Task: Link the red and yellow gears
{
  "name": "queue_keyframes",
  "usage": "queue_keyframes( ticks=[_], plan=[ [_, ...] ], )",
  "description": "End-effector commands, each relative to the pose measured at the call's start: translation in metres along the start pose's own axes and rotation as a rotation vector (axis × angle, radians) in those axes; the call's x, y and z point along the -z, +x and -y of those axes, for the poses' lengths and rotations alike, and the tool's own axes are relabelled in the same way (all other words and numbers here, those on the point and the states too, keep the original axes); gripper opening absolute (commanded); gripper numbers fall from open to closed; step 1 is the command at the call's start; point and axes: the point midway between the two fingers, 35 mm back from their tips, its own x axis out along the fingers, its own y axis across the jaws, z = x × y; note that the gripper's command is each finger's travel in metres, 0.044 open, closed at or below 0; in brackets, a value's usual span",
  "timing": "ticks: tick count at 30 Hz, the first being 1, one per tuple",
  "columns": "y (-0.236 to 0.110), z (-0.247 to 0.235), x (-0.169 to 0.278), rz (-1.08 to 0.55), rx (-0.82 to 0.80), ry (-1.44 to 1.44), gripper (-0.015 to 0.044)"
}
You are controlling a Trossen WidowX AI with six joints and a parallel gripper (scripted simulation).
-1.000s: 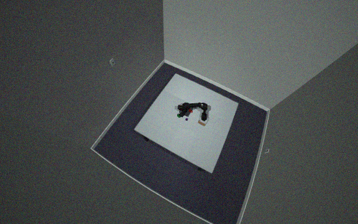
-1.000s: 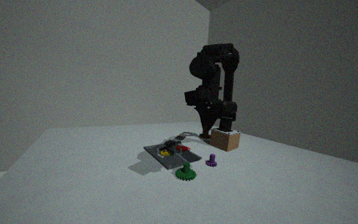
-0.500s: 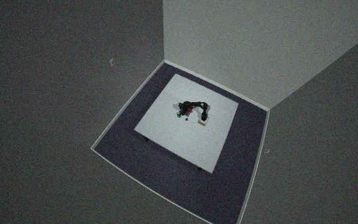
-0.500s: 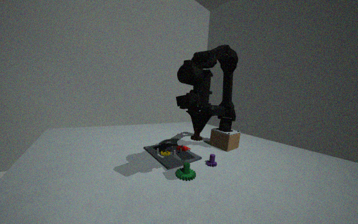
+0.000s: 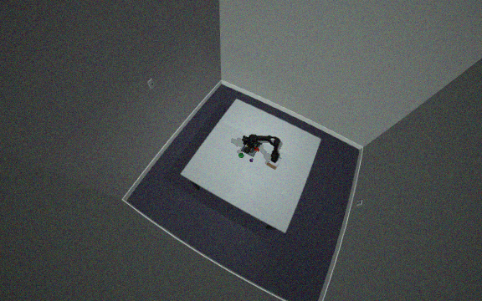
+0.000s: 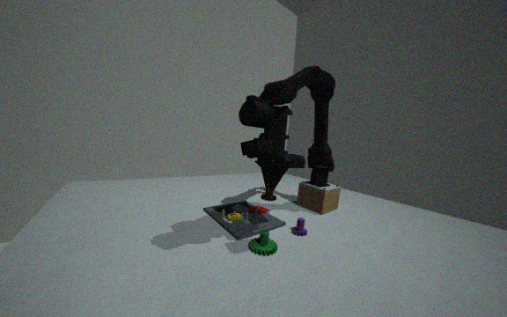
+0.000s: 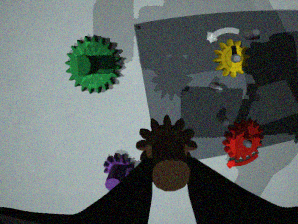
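Claw (image 6: 271,192) (image 7: 169,164) clamped on one brown gear (image 6: 268,197) (image 7: 167,139); two loose gears, green (image 5: 241,155) (image 6: 262,246) (image 7: 94,64) and purple (image 5: 251,160) (image 6: 300,228) (image 7: 119,170), on table (image 5: 241,196) (image 6: 346,273) (image 7: 40,135).

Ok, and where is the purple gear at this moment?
In the exterior view, the purple gear stands on the table, right of the green gear, in front of the wooden block.

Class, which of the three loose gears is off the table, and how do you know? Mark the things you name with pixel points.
The brown gear (image 6: 268,197) (image 7: 167,134): the gripper (image 6: 269,194) (image 7: 169,164) grips it, whereas the green and purple gears stand on the table.
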Motion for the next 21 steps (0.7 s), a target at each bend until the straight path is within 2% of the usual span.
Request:
queue_keyframes(
  ticks=[1,21],
  plan=[
    [0.003,0.009,0.000,0.004,-0.001,-0.002,0.0000],
    [0.023,0.054,0.002,0.004,0.003,-0.002,0.0000]
  ],
)
